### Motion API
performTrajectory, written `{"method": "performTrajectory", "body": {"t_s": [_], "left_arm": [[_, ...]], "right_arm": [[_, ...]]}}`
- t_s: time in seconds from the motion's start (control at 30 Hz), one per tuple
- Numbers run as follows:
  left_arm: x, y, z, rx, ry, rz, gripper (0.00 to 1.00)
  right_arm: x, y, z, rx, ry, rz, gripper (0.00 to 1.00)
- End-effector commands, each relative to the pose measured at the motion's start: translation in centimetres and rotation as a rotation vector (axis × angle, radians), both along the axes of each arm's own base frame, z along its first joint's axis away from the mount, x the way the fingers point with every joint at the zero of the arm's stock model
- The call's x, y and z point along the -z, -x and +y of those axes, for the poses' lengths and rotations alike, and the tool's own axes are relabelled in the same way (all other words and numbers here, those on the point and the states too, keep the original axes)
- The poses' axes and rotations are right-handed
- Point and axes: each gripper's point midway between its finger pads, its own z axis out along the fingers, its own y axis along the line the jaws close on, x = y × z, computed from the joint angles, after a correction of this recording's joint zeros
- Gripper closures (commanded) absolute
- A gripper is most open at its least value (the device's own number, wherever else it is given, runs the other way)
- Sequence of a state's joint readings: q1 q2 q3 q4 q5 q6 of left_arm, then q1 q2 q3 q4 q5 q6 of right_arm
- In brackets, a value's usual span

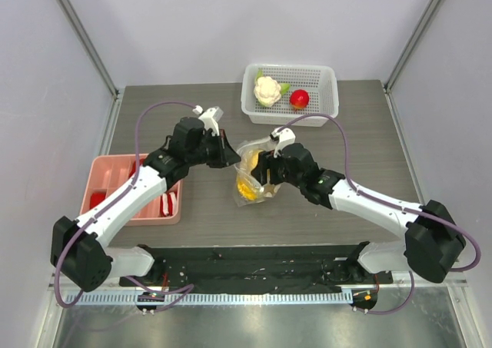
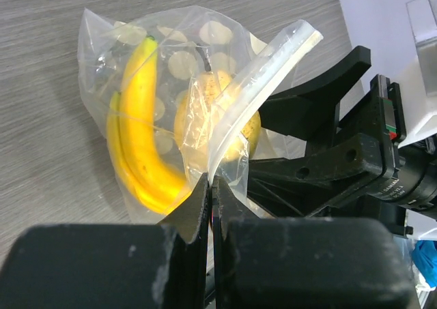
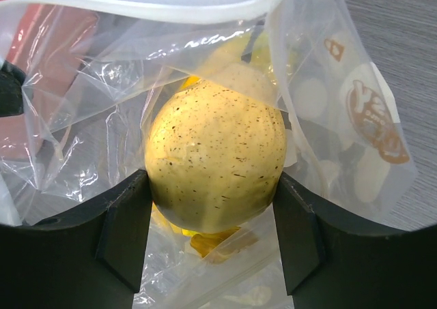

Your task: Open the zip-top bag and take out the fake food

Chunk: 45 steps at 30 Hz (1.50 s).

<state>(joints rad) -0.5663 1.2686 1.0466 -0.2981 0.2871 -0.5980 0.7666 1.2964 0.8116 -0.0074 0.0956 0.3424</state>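
The zip-top bag (image 1: 247, 180) lies open at mid-table, clear with pale dots. My left gripper (image 1: 229, 158) is shut on the bag's edge (image 2: 213, 160), below the zip strip (image 2: 273, 62). A yellow banana bunch (image 2: 138, 128) lies inside the bag. My right gripper (image 3: 213, 189) reaches into the bag's mouth, and its fingers (image 3: 126, 220) press both sides of a speckled yellow-orange round fruit (image 3: 215, 159). That fruit also shows in the left wrist view (image 2: 217, 118). White cauliflower (image 1: 267, 91) and a red round fruit (image 1: 299, 98) lie in the white basket (image 1: 327, 94).
The white perforated basket stands at the back, right of centre. A pink tray (image 1: 115, 167) with red pieces sits at the left under my left arm. Grey walls close in the table on both sides.
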Motion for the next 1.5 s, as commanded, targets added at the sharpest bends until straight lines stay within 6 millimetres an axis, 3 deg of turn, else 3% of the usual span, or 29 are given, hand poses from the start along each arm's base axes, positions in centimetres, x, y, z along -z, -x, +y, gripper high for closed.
{"method": "performTrajectory", "body": {"t_s": [0.0, 0.07, 0.17, 0.37, 0.57, 0.7, 0.8, 0.93, 1.13, 1.27, 1.37, 1.47], "left_arm": [[0.0, -0.7, 0.4, -0.021, -0.028, -0.011, 1.00], [0.0, -0.7, 0.3, -0.017, -0.026, -0.007, 1.00], [0.0, -0.6, 0.0, -0.003, -0.014, 0.000, 1.00], [0.2, -0.6, 0.0, -0.005, -0.017, 0.004, 1.00], [2.1, -0.6, -0.8, 0.013, -0.011, 0.071, 1.00], [2.6, -0.5, -1.4, 0.037, -0.001, 0.103, 1.00], [2.5, -0.5, -1.2, 0.031, -0.005, 0.095, 1.00], [2.2, -0.6, -1.0, 0.024, -0.009, 0.084, 1.00], [2.2, -0.5, -1.1, 0.028, -0.010, 0.084, 1.00], [2.1, -0.5, -0.9, 0.025, -0.013, 0.077, 1.00], [2.0, -0.5, -1.0, 0.029, -0.009, 0.080, 1.00], [2.0, -0.4, -1.0, 0.029, -0.008, 0.078, 1.00]], "right_arm": [[-1.9, -1.1, 0.2, 0.040, -0.048, -0.056, 0.50], [-1.8, -1.1, 0.0, 0.034, -0.050, -0.057, 0.53], [-1.1, -0.8, 0.5, -0.002, -0.053, -0.039, 0.67], [2.4, -1.3, 0.3, 0.030, 0.001, 0.015, 0.66], [5.1, -1.1, 0.3, 0.052, 0.024, 0.078, 0.48], [4.6, -1.1, 0.4, 0.054, -0.002, 0.071, 0.22], [3.6, -1.8, -0.4, 0.084, 0.013, 0.062, 0.13], [3.2, -2.1, -0.6, 0.060, -0.030, 0.083, 0.10], [3.6, -2.8, -1.0, 0.069, -0.003, 0.092, 0.12], [3.2, -2.8, -1.7, 0.058, 0.003, 0.082, 0.19], [2.9, -2.6, -1.0, 0.009, -0.006, 0.078, 0.22], [4.0, -2.6, -0.2, -0.026, 0.001, 0.104, 0.28]]}}
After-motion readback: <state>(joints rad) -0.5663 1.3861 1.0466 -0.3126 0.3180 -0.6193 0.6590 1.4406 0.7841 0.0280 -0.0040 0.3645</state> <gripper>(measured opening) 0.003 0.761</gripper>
